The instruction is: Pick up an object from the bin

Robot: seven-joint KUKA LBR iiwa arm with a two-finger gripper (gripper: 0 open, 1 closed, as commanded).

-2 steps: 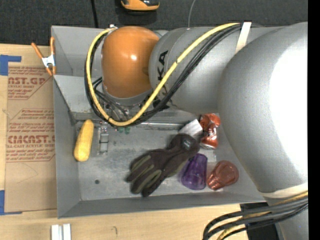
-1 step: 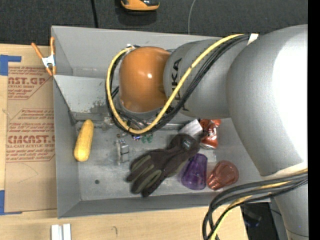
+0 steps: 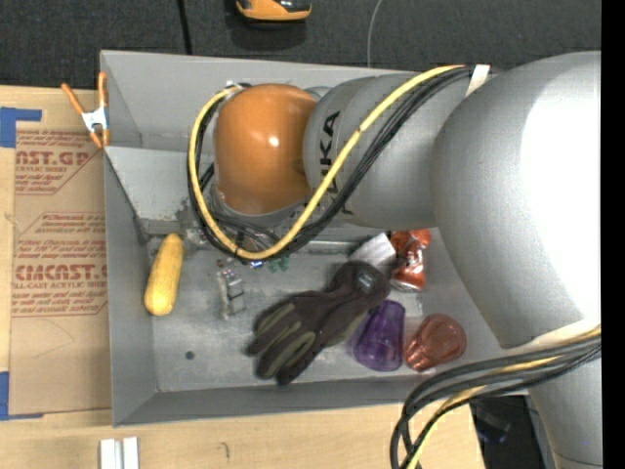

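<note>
Arm enters from the view's right and reaches across the grey bin (image 3: 132,360); its orange wrist cover (image 3: 259,149), ringed by yellow and black cables, sits over the far middle. The fingers (image 3: 231,296) show as a small grey metal piece just below that cover, low over bare bin floor. Cannot tell whether they are spread or pressed together, and nothing is seen between them. Nearest thing on the view's left of the fingers: a yellow oblong thing (image 3: 164,275), rounded at both ends, lying lengthwise against the left wall, apart from the fingers. Just beside the fingers on the view's right: a dark glove (image 3: 312,322), flat on the floor, its fingertips pointing toward the near-left corner. Beyond the glove, farther from the fingers, a purple translucent cup (image 3: 381,335) touches the glove's cuff, with a red translucent cup (image 3: 435,342) beside it. Above those, under the arm, a white scrap (image 3: 373,250) and a red-and-white thing (image 3: 410,259).
</note>
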